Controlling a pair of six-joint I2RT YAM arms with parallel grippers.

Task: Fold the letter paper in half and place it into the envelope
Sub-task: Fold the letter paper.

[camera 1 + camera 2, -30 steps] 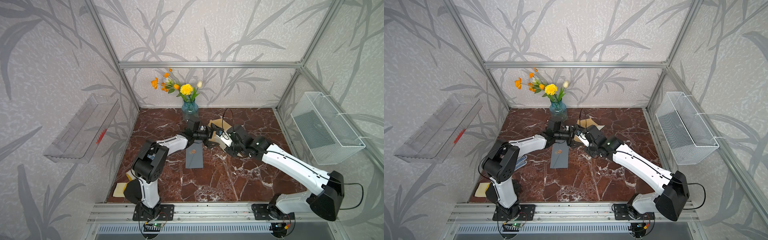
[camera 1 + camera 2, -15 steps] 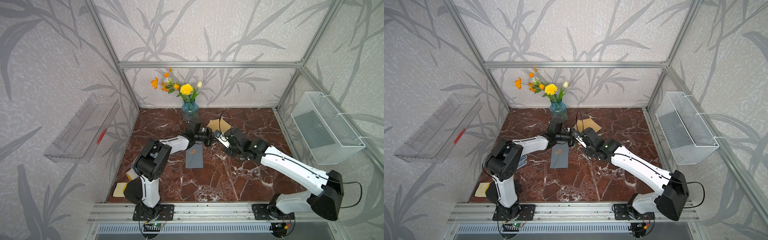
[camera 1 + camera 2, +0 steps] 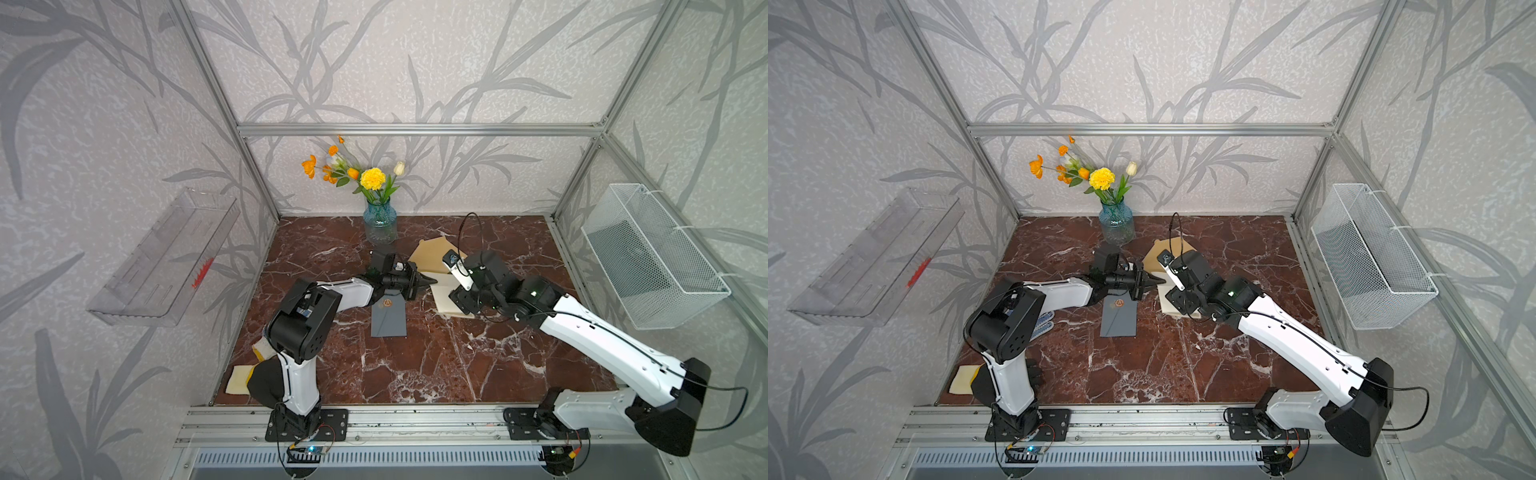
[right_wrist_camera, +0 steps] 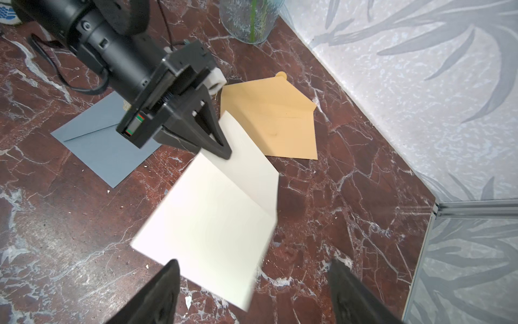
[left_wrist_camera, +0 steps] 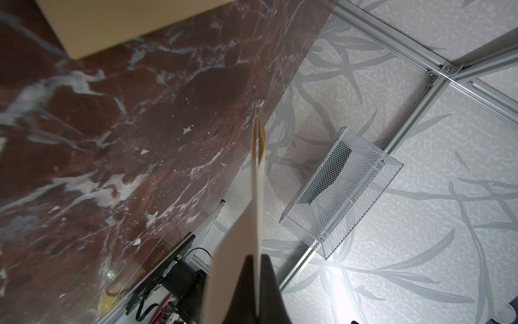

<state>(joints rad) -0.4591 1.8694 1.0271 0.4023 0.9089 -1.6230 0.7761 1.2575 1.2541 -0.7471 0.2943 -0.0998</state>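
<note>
cream letter paper (image 4: 213, 224), tan envelope (image 4: 280, 123), grey-blue envelope (image 4: 98, 146) with gold emblem (image 3: 386, 303), red-brown white-veined marble table (image 4: 70, 224), blue vase (image 3: 379, 224), yellow-orange flowers (image 3: 372, 178)

Right wrist view: right gripper (image 4: 253, 262) fingers cropped by frame edge; letter paper (image 4: 213, 221) blurred at nearest corner; vase (image 4: 246, 19) cropped.
Left wrist view: you see letter paper edge-on only, lower part blurred; tan envelope (image 5: 126, 22) cropped.
Both top views: right arm (image 3: 486, 274) covers part of letter paper and tan envelope; right fingertips hidden from you there.
</note>
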